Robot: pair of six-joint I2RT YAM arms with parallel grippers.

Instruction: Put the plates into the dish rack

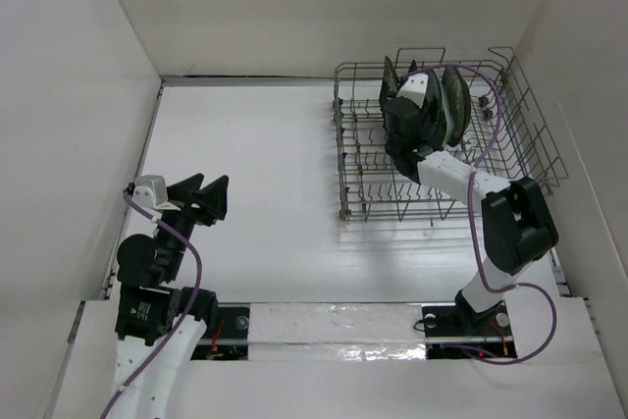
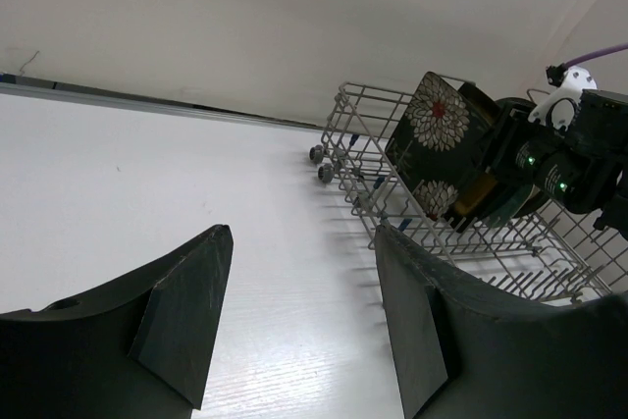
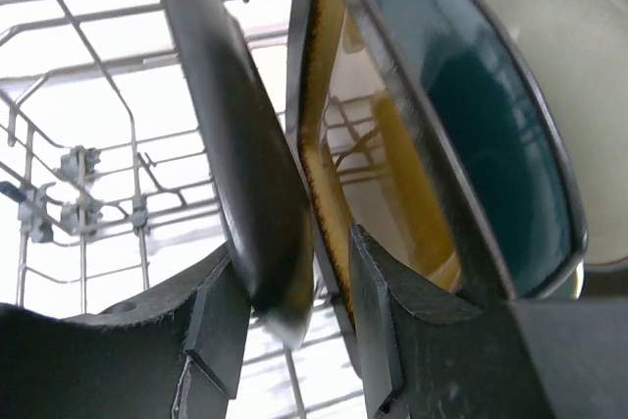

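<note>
The dish rack [image 1: 535, 139] stands at the back right. Plates stand on edge in it in a row [image 1: 449, 97]. In the right wrist view I see the black square plate [image 3: 250, 164], the yellow-centred plate [image 3: 378, 159], the dark teal plate [image 3: 471, 115] and the cream dark-rimmed plate [image 3: 554, 76]. The mint plate is not clear. The white flowers show in the left wrist view [image 2: 437, 134]. My right gripper [image 3: 294, 247] is inside the rack [image 1: 400, 103], jaws slightly apart around the black plate's rim, with a gap at the right finger [image 3: 383, 321]. My left gripper [image 1: 208, 188] is open and empty.
White walls close in the table on the left, back and right. The rack's small wheels [image 2: 320, 164] face the table's middle. The rack's front rows of tines [image 1: 388, 188] hold nothing. Purple cables run along both arms [image 1: 491, 115].
</note>
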